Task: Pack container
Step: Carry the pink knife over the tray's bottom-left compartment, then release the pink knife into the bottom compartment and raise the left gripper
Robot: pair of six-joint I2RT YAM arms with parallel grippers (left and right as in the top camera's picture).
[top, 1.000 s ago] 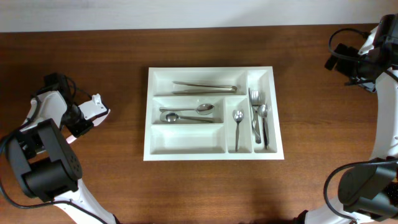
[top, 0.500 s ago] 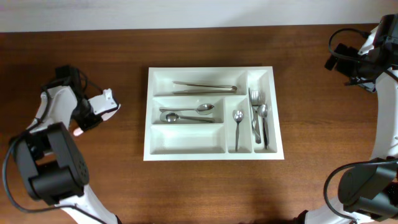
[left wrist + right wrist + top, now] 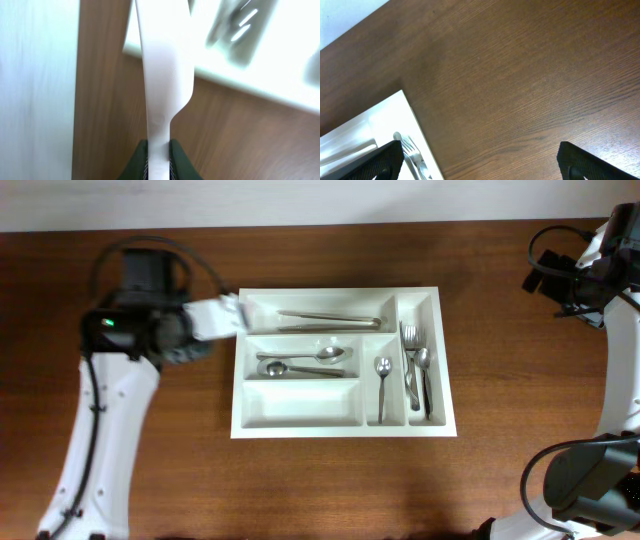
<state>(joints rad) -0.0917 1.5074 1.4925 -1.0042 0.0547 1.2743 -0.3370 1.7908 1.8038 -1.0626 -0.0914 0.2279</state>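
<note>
The cutlery tray [image 3: 340, 431] sits flat at the centre of the brown wooden desk [image 3: 340, 490], its long sides parallel to the desk's far edge. The far long compartment contains a pair of metal tongs [image 3: 330, 318] lying lengthwise. The middle long compartment contains two spoons [image 3: 300, 363], side by side and lengthwise. The inner narrow compartment contains one small spoon [image 3: 382, 385], bowl toward the far side. The outer narrow compartment, on the robot's right, contains forks [image 3: 410, 355] and another spoon, close together. The left arm reaches over the desk toward the tray's far left corner. The left fingers [image 3: 182, 162] are drawn narrow and clamp the end of a white flat utensil [image 3: 162, 75], knife-like in outline, though the blur leaves its exact type uncertain. In the overhead view the free end of the utensil lies at the tray's far left corner, above the rim. It does not touch the tray. The right arm is held at the far right of the desk, well apart from the tray. The right fingers [image 3: 380, 159] are spread wide with nothing between them, above bare desk just beyond the tray's right corner, where the fork tines show in the right wrist view.
</note>
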